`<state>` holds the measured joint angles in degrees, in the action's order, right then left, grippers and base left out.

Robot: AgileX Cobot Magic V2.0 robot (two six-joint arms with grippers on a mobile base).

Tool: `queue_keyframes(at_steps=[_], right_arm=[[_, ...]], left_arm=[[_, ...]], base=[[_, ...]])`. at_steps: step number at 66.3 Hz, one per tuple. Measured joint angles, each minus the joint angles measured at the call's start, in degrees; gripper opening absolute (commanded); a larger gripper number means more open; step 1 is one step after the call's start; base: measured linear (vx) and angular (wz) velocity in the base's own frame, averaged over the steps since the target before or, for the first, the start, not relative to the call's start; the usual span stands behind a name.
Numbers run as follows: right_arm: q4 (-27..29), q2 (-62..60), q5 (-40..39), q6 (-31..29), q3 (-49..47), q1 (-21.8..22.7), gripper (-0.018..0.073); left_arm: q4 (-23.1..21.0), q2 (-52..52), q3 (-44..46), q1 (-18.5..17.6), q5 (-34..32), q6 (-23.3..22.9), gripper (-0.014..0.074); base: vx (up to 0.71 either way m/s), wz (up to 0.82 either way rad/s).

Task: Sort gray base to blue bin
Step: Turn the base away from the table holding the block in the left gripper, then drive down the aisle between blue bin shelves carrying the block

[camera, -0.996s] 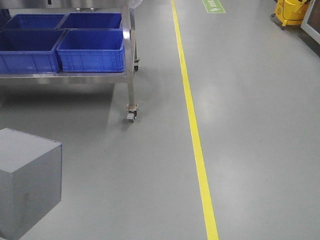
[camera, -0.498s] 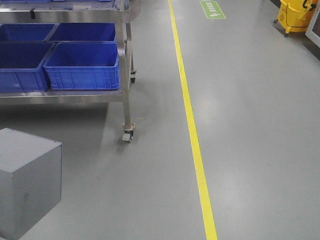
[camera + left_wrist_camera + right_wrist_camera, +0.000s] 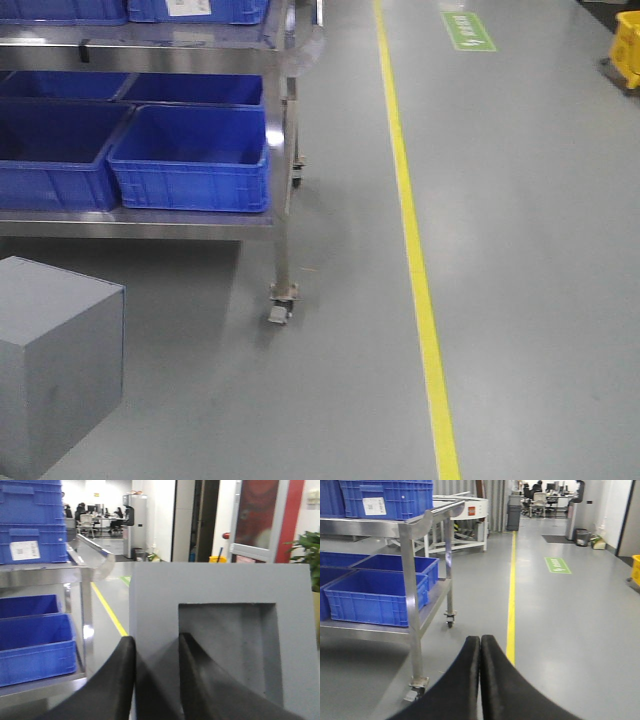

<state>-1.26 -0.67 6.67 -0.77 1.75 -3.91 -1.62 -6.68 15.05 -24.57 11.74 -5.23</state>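
Observation:
The gray base (image 3: 60, 370) is a matte gray block at the lower left of the front view. In the left wrist view it (image 3: 215, 587) takes up the lower right of the frame, its square recess facing the camera. My left gripper (image 3: 156, 639) is shut on one wall of the base, with one finger outside and the other inside the recess. Blue bins (image 3: 190, 185) stand side by side on the lower shelf of a steel cart (image 3: 283, 200); they also show in the left wrist view (image 3: 37, 662) and the right wrist view (image 3: 370, 610). My right gripper (image 3: 480, 639) is shut and holds nothing.
The cart rolls on casters (image 3: 280, 305) and carries more blue crates (image 3: 385, 500) on its upper shelf. A yellow floor line (image 3: 415, 260) runs away to the right of the cart. A green floor sign (image 3: 468, 30) and a yellow bucket (image 3: 628, 45) lie far off.
The cart and bins have come closer and shifted right in the front view, and the upper shelf now shows. The gray base keeps its place in the frame.

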Motion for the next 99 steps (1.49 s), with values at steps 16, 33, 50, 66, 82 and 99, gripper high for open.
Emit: queue_keyframes(at_steps=[16,33,50,66,82,99], right_arm=[[0.0,0.0,0.0,0.0,0.0,0.0,-0.0009],[0.0,0.0,0.0,0.0,0.0,0.0,-0.0009],[0.0,0.0,0.0,0.0,0.0,0.0,-0.0009],[0.0,0.0,0.0,0.0,0.0,0.0,-0.0009],[0.0,0.0,0.0,0.0,0.0,0.0,-0.0009],[0.0,0.0,0.0,0.0,0.0,0.0,-0.0009]], left_arm=[[0.0,0.0,0.0,0.0,0.0,0.0,-0.0006],[0.0,0.0,0.0,0.0,0.0,0.0,-0.0006],[0.0,0.0,0.0,0.0,0.0,0.0,-0.0006],[0.0,0.0,0.0,0.0,0.0,0.0,-0.0006],[0.0,0.0,0.0,0.0,0.0,0.0,-0.0006],[0.0,0.0,0.0,0.0,0.0,0.0,-0.0006]], base=[[0.35,0.4],[0.32,0.53],[0.31,0.75],[0.27,0.87],[0.25,0.78],[0.23,0.74]])
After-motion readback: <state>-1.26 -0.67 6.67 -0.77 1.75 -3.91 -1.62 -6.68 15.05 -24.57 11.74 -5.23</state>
